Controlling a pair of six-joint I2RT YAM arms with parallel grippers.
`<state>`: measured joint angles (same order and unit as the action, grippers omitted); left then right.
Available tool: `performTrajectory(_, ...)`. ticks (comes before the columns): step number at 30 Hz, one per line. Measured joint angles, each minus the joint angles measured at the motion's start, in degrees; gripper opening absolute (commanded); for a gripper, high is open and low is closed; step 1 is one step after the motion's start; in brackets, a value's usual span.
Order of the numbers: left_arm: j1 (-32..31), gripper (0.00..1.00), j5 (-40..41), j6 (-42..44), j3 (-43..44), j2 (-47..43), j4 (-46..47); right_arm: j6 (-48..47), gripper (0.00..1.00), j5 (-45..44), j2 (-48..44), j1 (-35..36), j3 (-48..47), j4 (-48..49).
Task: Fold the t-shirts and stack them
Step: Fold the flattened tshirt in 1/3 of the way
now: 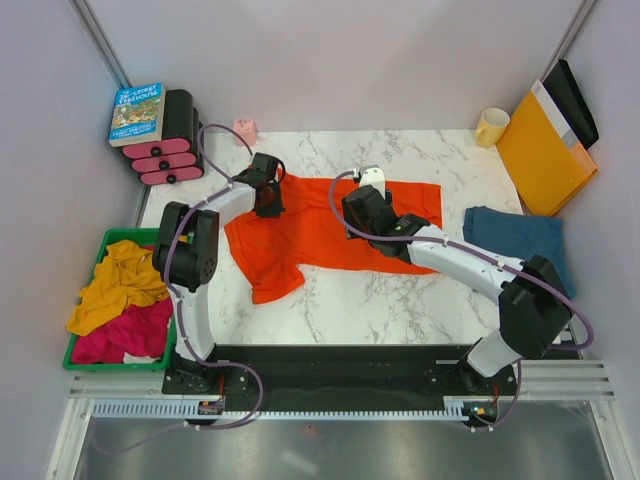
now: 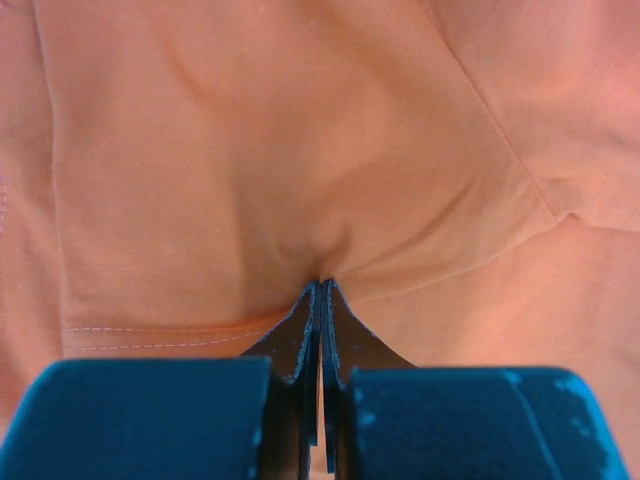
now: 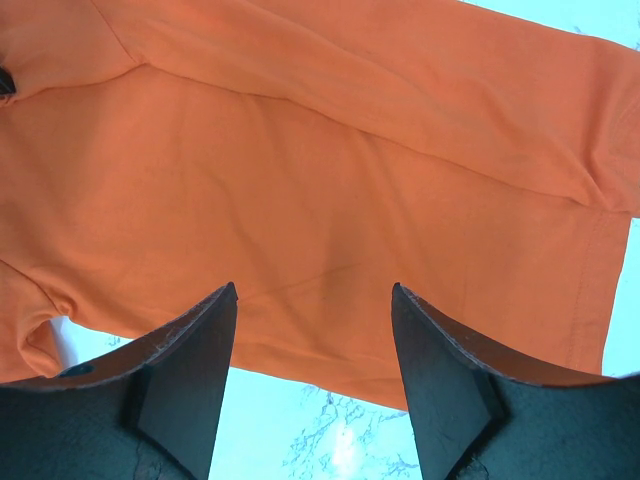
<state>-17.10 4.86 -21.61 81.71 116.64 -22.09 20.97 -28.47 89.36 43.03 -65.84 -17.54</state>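
Observation:
The orange-red t-shirt [image 1: 310, 232] lies spread across the middle of the marble table. My left gripper [image 1: 268, 200] sits at the shirt's far-left part, shut and pinching a fold of its cloth [image 2: 325, 275]. My right gripper [image 1: 365, 215] hovers over the shirt's middle, open and empty; the wrist view shows its jaws apart above the shirt's hem [image 3: 312, 290], with marble below the edge. The dark denim-blue t-shirt [image 1: 515, 238] lies folded to a rough square at the right edge of the table.
A green crate [image 1: 86, 350] of yellow and pink clothes stands at the left. A pink-and-black drawer unit with a book [image 1: 137, 112] on top, a small pink thing [image 1: 245, 128], a yellow mug [image 1: 491, 126] and a stiff orange-yellow envelope [image 1: 545, 155] line the back.

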Motion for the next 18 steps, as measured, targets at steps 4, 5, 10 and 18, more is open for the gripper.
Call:
performTrajectory(4, 0.1, 0.02, 1.0, 0.0, 0.5, 0.0, 0.1, 0.0, 0.7, 0.2, 0.0, 0.0, 0.0, 0.0)
performTrajectory(5, 0.2, 0.02, 1.0, 0.0, 0.9, 0.0, 0.1, 0.1, 0.7, 0.2, 0.0, 0.0, 0.0, 0.0)
performTrajectory(10, 1.5, 0.02, 1.0, 0.0, 4.4, 0.0, 0.3, 0.2, 0.7, 0.2, 0.0, 0.0, 0.0, 0.0)
performTrajectory(18, 4.0, 0.02, 1.0, 0.0, 8.9, 0.5, 0.0, 0.5, 0.7, 0.4, 0.0, 0.0, 0.0, 0.0)
